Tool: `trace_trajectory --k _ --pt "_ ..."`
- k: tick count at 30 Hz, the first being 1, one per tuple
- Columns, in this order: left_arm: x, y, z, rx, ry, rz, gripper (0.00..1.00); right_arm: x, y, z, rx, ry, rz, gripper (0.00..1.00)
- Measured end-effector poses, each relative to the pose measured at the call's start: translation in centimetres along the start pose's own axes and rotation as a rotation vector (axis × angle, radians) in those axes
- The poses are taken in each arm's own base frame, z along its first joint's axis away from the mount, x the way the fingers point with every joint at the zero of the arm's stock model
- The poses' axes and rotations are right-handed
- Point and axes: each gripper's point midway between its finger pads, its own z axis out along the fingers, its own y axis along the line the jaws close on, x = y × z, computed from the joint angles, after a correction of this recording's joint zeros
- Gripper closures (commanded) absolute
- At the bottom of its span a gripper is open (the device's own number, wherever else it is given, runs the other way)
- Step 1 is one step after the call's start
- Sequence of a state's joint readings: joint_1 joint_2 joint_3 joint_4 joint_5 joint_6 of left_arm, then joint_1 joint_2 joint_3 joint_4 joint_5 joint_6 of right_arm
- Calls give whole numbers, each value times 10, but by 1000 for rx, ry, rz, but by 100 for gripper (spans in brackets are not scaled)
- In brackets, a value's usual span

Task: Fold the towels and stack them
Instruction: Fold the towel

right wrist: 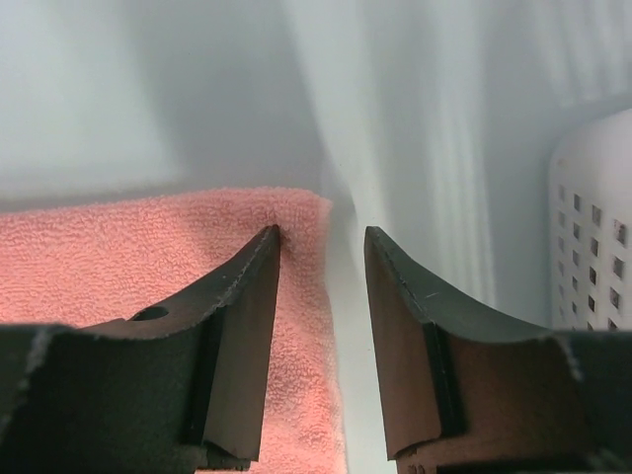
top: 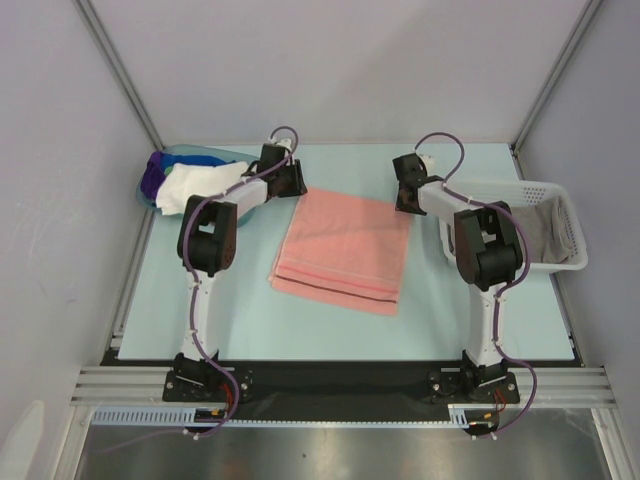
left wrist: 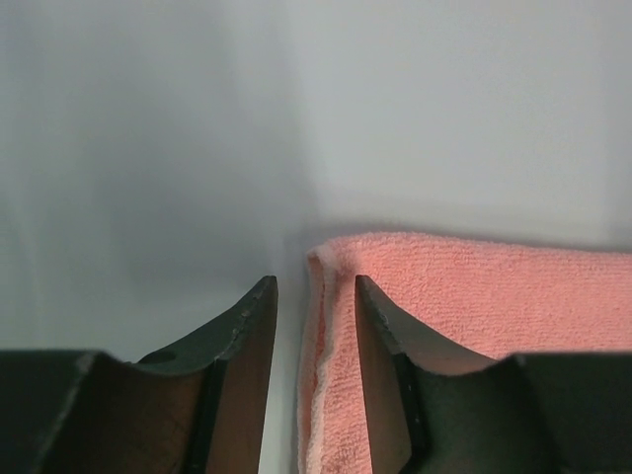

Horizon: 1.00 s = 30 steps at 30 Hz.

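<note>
Pink towel [top: 345,250] lying folded flat in the middle of the table [top: 180,320]; left gripper [left wrist: 316,281] sitting at its far-left corner, fingers standing part open, towel edge lying loose in the gap, nothing pinched; right gripper [right wrist: 321,229] sitting at the far-right corner, fingers part open, straddling the towel edge, gripping nothing; white towel [top: 200,183] and purple towel [top: 152,178] lying in the tub [top: 195,153] far left; grey towel [top: 545,230] lying in the basket [top: 575,262] on the right.

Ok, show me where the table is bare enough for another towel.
Bare: the near strip of table between the pink towel and its near edge, and the far strip behind the towel. Crowded: blue tub far left, white basket right.
</note>
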State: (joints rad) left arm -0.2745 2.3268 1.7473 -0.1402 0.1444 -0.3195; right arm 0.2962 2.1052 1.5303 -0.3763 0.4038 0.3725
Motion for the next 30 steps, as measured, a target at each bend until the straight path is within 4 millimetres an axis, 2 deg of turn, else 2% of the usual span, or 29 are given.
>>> trace_trajectory --k 8,11,17,22,25,26,30 --pt "-20 -9 -6 20 -14 8 57 -6 2 6 6 -8 2 56" --pt "-18 -9 -5 22 -7 7 58 -4 2 11 9 -1 0 59" --pt "-1 -6 5 29 44 -1 57 -1 4 16 5 6 -1 66" --pt "-5 -10 11 52 46 0 57 -1 5 16 0 5 0 77" --pt "-5 -10 12 55 51 -3 66 -2 6 16 -3 4 0 84" --pt "-4 -11 13 56 53 -4 77 -2 5 16 -3 4 -1 86" --pt "-3 -12 16 66 62 -14 93 -5 6 17 -2 1 -1 90"
